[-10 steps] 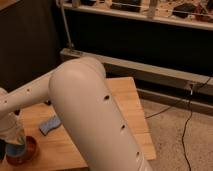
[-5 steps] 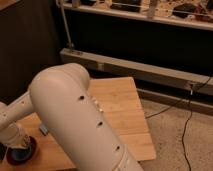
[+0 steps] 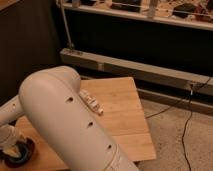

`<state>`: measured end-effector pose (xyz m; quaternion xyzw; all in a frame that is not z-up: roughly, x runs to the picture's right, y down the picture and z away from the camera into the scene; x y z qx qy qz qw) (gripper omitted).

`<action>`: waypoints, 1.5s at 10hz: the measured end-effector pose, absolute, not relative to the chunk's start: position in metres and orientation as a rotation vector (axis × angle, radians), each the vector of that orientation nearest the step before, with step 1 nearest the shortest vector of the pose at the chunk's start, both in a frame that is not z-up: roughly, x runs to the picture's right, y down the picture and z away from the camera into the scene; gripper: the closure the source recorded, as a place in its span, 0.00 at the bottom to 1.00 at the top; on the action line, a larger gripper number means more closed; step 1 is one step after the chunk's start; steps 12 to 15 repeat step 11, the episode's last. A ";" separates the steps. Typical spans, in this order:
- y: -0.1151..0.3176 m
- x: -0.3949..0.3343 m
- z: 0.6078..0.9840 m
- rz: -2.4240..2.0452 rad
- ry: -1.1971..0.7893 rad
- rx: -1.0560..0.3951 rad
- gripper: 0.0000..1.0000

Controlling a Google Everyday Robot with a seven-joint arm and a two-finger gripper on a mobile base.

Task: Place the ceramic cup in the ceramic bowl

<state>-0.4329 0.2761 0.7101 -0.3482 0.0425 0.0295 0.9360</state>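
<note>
- Gripper (image 3: 11,148) sits at the lower left corner of our view, right above the bowl (image 3: 24,151); we cannot tell how it is set.
- We see the bowl's dark reddish rim on the table (image 3: 117,107), near its left front corner, partly hidden by the gripper.
- We cannot make out the cup as a separate thing; a dark shape under the gripper, inside the bowl's rim, may be it.
- Our arm (image 3: 65,125) fills the middle of the view and hides much of the table.
- We judge the task to be at its last step: the cup seems to be at or in the bowl, and what is left is pulling the gripper clear.
</note>
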 end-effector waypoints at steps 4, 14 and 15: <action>0.236 -0.424 0.699 0.146 0.118 -0.663 0.20; 0.188 -0.412 0.678 0.359 0.170 -0.765 0.20; 0.188 -0.412 0.678 0.359 0.170 -0.765 0.20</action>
